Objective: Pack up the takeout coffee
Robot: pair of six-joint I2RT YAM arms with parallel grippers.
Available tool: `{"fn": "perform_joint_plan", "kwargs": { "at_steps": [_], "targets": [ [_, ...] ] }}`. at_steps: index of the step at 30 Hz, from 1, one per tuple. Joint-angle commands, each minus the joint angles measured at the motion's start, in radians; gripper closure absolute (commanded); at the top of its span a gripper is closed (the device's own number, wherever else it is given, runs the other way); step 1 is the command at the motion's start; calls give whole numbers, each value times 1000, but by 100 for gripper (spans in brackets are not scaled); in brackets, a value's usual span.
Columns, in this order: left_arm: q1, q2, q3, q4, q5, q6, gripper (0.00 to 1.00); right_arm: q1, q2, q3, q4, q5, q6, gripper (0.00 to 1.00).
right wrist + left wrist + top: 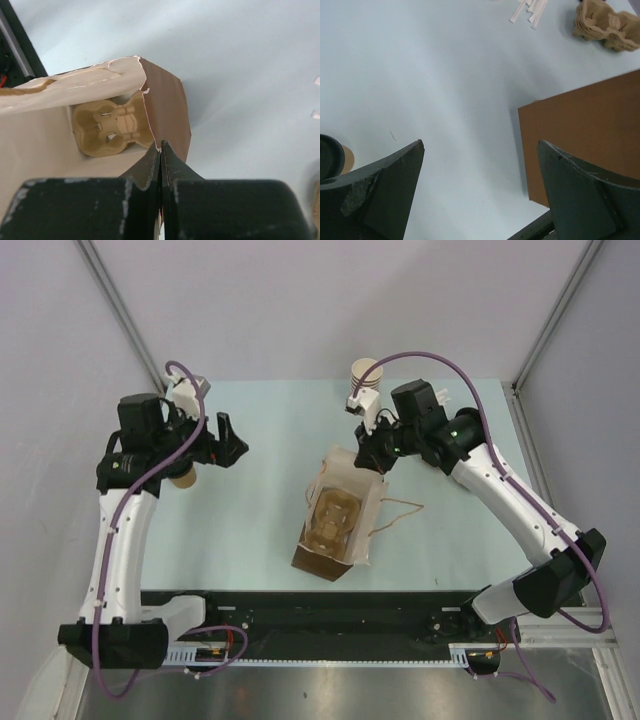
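The takeout coffee [330, 157], a tan cup with a black lid, shows at the left edge of the left wrist view. In the top view it [184, 479] is mostly hidden under my left arm. My left gripper [228, 440] is open and empty above the table, its jaws [480, 142] wide apart, with the cup to its left. The brown paper bag [335, 520] stands open mid-table with a pulp cup tray [111, 125] in its bottom. My right gripper [160, 146] is shut on the bag's rim [150, 95] and holds it at the far side [375, 455].
A stack of lidless paper cups [365, 373] stands at the back, with white sticks [529, 10] beside it. A stack of pulp trays [607, 27] lies near them. The bag's string handle [398, 518] sticks out in the air to its right.
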Motion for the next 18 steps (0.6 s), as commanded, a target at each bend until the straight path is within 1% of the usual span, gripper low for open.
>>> {"fn": "perform_joint_plan", "kwargs": {
  "at_steps": [1, 4, 7, 12, 14, 15, 16, 18],
  "targets": [
    [47, 34, 11, 86, 52, -126, 0, 12, -17, 53, 17, 100, -25, 100],
    [58, 36, 17, 103, 11, -152, 0, 22, -20, 68, 34, 128, -33, 100],
    [71, 56, 38, 74, -52, -120, 1, 21, -14, 91, 35, 145, -43, 100],
    [168, 103, 64, -12, -84, -79, 0, 27, -24, 58, 37, 173, -59, 100],
    [219, 151, 100, -50, -103, -19, 1, 27, -22, 50, 29, 177, -56, 100],
    [234, 175, 121, -101, -112, 13, 0, 26, -22, 44, 28, 177, -47, 100],
    [257, 223, 161, -121, -126, 21, 1, 26, -22, 42, 29, 176, -43, 100],
    [282, 260, 187, -150, -161, 38, 0, 21, -20, 35, 29, 171, -28, 100]
  ]
}}
